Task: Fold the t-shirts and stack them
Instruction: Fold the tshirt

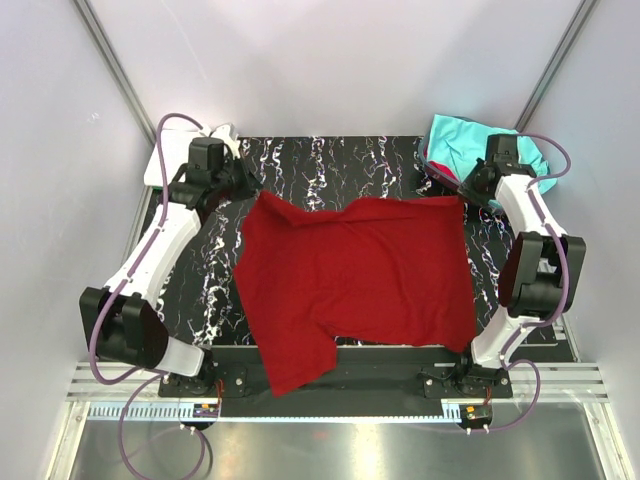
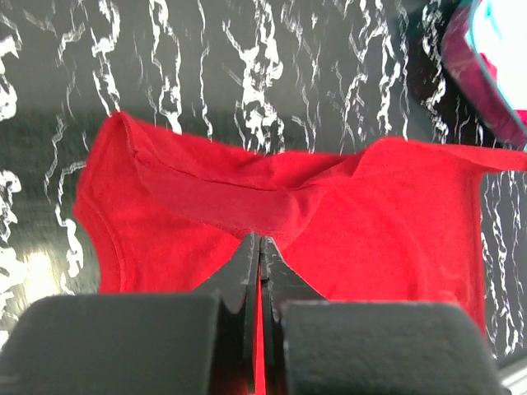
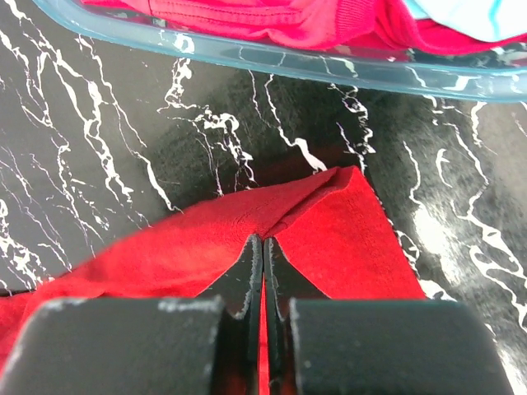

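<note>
The dark red t-shirt lies spread on the black marbled mat. Its far edge is pinched at both ends by the closed left end effector and right end effector. It looks like light, limp cloth that sags, best held by hems or corners, though each pinch may catch only one layer.

In the top view, the left arm is hiding most of a white bundle, possibly a folded t-shirt, and the right arm is covering part of the turquoise t-shirt. In the left wrist view, the left gripper is masking the dark red t-shirt below its collar, and a blurred rim is showing at top right. The right wrist picture's top edge is cutting off the clear bin and the cloth inside it.
</note>
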Robot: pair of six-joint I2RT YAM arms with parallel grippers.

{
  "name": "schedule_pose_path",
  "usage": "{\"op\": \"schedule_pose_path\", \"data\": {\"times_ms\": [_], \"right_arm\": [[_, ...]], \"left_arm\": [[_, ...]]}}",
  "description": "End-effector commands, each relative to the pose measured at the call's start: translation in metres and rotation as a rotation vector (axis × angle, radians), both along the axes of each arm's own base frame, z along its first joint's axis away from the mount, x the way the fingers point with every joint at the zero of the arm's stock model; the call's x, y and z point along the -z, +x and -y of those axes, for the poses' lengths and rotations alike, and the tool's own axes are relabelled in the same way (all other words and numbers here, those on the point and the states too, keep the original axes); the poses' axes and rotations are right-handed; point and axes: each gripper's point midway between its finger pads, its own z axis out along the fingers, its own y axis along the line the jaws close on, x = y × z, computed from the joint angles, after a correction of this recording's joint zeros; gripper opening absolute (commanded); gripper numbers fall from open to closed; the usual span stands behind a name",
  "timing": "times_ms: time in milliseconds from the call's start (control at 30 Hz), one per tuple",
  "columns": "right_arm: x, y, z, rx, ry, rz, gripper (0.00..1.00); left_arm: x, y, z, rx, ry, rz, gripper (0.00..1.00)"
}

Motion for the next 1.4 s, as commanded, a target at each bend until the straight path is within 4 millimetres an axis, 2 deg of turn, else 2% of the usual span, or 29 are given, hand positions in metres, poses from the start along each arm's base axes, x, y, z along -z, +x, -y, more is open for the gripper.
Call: {"op": "schedule_pose_path", "data": {"times_ms": [0,200,433,567,700,900,1367], "right_arm": [[-0.038,-0.006,0.008,0.011,-0.023,0.068,0.00],[-0.039,-0.023,0.038,0.094,-0.069,0.032,0.00],[-0.023,-0.033,0.031,0.050,-0.040,-0.005,0.00],[-0.011,-0.041,0.025,0.028,-0.015,-0.049,0.00],[0.000,-0.050,0.025,0.032,-0.018,-0.090,0.00],[0.011,-0.063,0.024,0.028,-0.020,-0.135,0.00],[0.055,-0.091,0.030,0.047,-0.056,-0.255,0.00]], "left_arm": [[-0.020,-0.015,0.007,0.022,-0.055,0.021,0.00],[-0.017,-0.030,0.009,0.030,-0.084,-0.019,0.00],[0.004,-0.065,0.004,0.015,-0.099,-0.099,0.00],[0.025,-0.084,-0.001,-0.012,-0.095,-0.166,0.00],[0.036,-0.094,-0.006,-0.035,-0.084,-0.197,0.00],[0.045,-0.102,-0.009,-0.034,-0.068,-0.220,0.00],[0.066,-0.115,-0.012,-0.030,-0.047,-0.286,0.00]]}}
